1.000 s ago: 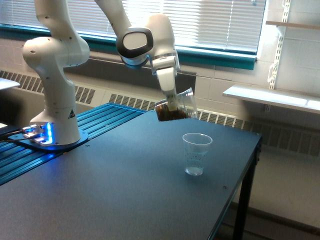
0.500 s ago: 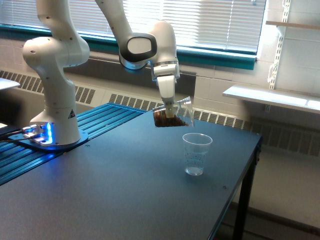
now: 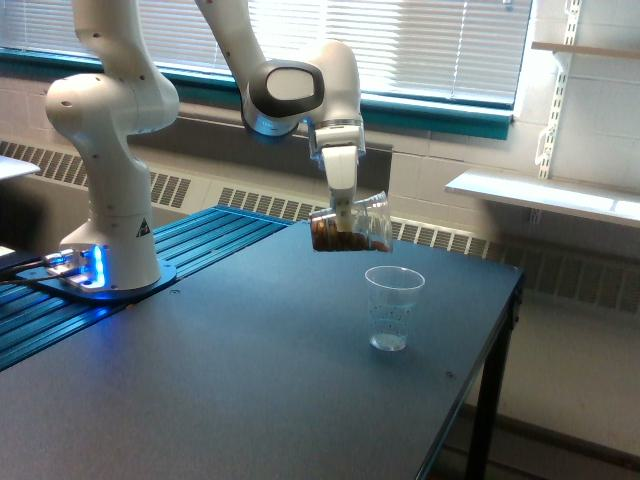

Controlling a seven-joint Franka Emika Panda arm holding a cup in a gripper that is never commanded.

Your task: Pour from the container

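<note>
The container (image 3: 352,227), a small clear plastic cup with brown material inside, hangs tilted in the air with its mouth toward the exterior view's right. My gripper (image 3: 345,213) is shut on it from above. Below and slightly to the right stands a second clear cup (image 3: 393,307), upright on the dark table (image 3: 230,380). It has faint marks on its side and a little at its bottom. The container's mouth sits just above and left of that cup's rim, with a small gap between them.
The white arm's base (image 3: 105,270) stands on a blue slatted surface at the exterior view's left. The table's right edge (image 3: 500,330) drops off close to the standing cup. A white shelf (image 3: 540,195) and a radiator line the wall behind.
The gripper and the container have moved a little to the exterior view's right and lower, closer to the standing cup. The container stays tilted.
</note>
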